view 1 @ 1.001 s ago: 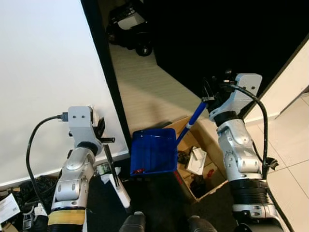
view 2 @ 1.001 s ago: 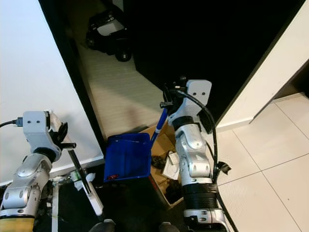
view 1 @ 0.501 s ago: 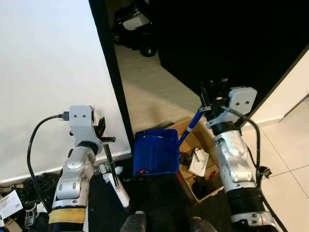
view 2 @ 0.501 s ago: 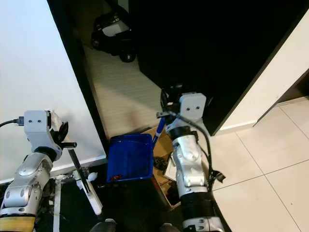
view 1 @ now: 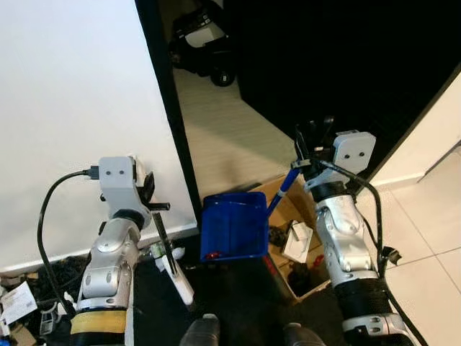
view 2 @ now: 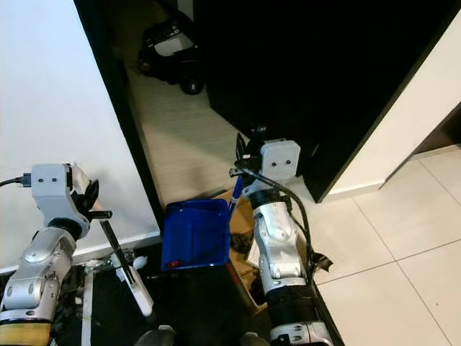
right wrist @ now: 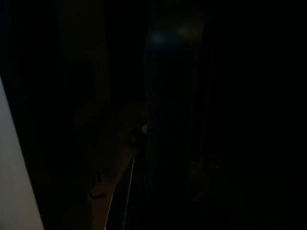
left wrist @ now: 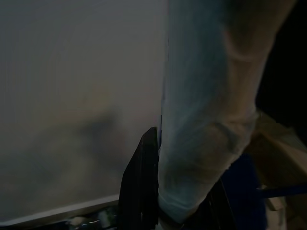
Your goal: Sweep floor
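A blue dustpan (view 1: 232,227) hangs low in front of me with its pan tilted and small red bits (view 1: 209,254) lying at its lower edge. Its blue handle (view 1: 283,189) rises to my right gripper (view 1: 306,150), which is shut on it. My left gripper (view 1: 150,203) is shut on a brush (view 1: 167,249) with a black stem and a white end, pointing down toward the floor. In the left wrist view the pale brush handle (left wrist: 206,120) runs along a black finger (left wrist: 143,191). The right wrist view is very dark, with a faint bluish handle (right wrist: 168,96).
An open cardboard box (view 1: 297,238) of odds and ends sits on the floor under my right arm. A white wall panel (view 1: 72,108) with a black frame (view 1: 166,108) stands at left. A black machine (view 1: 205,43) lies farther off. White tiles (view 1: 425,231) are at right, cables (view 1: 43,288) at lower left.
The whole view has shifted a little, so the camera moved. My right arm has drawn in slightly toward the middle, still holding the dustpan. The left arm holds the brush as before.
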Controlling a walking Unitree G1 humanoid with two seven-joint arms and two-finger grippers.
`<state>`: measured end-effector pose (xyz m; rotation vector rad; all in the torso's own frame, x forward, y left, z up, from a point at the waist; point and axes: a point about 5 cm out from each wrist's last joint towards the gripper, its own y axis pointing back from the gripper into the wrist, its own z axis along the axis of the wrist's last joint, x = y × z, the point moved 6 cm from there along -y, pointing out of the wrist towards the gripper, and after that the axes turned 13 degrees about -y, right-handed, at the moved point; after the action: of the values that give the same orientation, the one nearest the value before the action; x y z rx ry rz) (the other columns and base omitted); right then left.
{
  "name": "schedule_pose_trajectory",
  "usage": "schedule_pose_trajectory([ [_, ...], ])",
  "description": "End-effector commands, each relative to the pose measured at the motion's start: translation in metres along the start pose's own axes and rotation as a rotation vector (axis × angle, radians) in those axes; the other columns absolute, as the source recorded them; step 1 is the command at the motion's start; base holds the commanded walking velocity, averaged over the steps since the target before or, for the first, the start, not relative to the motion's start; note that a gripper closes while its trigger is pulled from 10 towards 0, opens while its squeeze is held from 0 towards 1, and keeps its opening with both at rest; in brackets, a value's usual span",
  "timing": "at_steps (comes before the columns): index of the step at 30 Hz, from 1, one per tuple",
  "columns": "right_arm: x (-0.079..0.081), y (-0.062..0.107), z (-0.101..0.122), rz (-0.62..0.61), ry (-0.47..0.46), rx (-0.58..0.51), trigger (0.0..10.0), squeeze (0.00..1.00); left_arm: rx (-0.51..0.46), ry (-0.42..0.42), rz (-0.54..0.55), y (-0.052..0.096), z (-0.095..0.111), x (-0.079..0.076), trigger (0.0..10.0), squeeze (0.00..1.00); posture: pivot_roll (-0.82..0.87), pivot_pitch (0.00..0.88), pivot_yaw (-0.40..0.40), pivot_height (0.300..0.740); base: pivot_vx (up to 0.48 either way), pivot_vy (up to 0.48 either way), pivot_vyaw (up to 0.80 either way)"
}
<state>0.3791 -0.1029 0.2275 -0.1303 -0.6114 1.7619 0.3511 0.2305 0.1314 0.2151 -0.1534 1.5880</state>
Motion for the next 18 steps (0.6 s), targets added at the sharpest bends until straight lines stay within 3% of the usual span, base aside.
schedule_pose_trajectory([
  [1, 0.011, -0.01, 0.032, 0.031, -0.035, -0.108, 10.0, 0.0, -0.021, -0.041, 0.032, -0.001, 0.006, 0.012, 10.0, 0.0, 0.21, 0.129, 0.02, 0.74, 0.0, 0.0, 0.0],
  [5, 0.029, -0.02, 0.042, 0.103, -0.043, -0.083, 10.0, 0.0, -0.016, -0.043, 0.048, -0.001, 0.005, 0.016, 10.0, 0.0, 0.21, 0.128, 0.016, 0.74, 0.0, 0.0, 0.0],
  [9, 0.035, -0.021, 0.042, 0.126, -0.073, -0.058, 10.0, 0.0, -0.011, -0.05, 0.06, -0.001, 0.004, 0.02, 10.0, 0.0, 0.21, 0.13, 0.015, 0.74, 0.0, 0.0, 0.0],
  [13, 0.047, -0.017, 0.037, 0.187, -0.114, 0.018, 10.0, 0.0, 0.022, -0.065, 0.118, 0.001, -0.003, 0.04, 10.0, 0.0, 0.2, 0.133, 0.013, 0.74, 0.0, 0.0, 0.0],
  [18, 0.048, -0.014, 0.027, 0.188, -0.1, 0.11, 10.0, 0.0, 0.038, -0.079, 0.145, 0.003, -0.006, 0.052, 10.0, 0.0, 0.2, 0.134, 0.011, 0.74, 0.0, 0.0, 0.0],
])
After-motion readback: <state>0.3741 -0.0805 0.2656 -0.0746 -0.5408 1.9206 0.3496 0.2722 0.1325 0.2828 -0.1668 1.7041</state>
